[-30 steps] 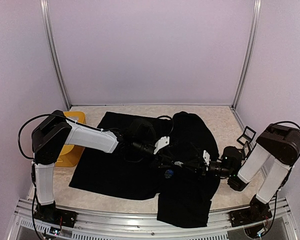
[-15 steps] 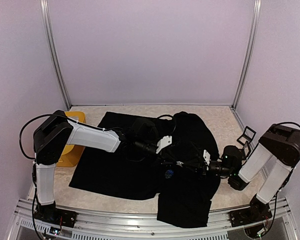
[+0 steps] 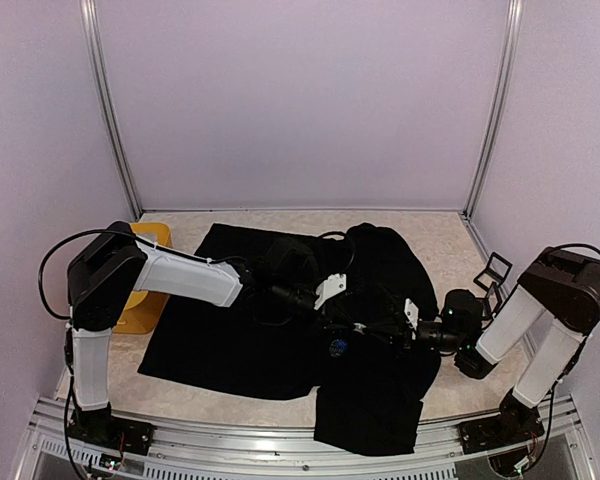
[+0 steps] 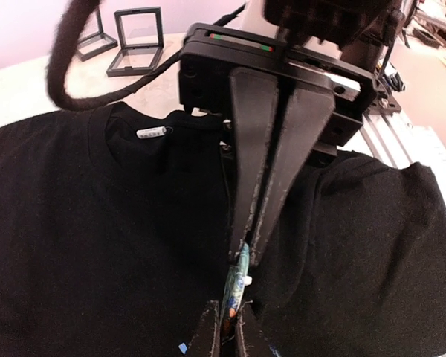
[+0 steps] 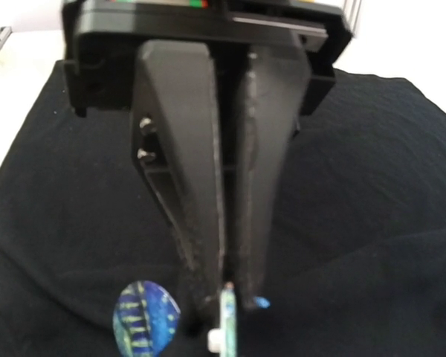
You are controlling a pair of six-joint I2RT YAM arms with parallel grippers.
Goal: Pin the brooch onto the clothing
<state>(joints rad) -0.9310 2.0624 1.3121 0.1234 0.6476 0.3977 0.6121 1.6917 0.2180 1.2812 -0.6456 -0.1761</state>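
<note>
Right gripper (image 5: pixel 227 294) is closed tight, its fingertips pinching one edge of the brooch (image 5: pixel 227 327), a thin blue-green piece seen edge-on with a small white bit on it. Left gripper (image 4: pixel 224 336) faces it from the other side, narrowed down onto the brooch's opposite end, so both hold it low over the shirt (image 3: pixel 230 340); whether it touches the fabric cannot be told. That black shirt lies spread over the middle of the table (image 3: pixel 440 235), its near part reaching the front edge. A rounded blue patch (image 5: pixel 145 316) sits on the fabric just beside the brooch. Black frames (image 3: pixel 495 270) stand at the right, a yellow box (image 3: pixel 158 236) at the left.
</note>
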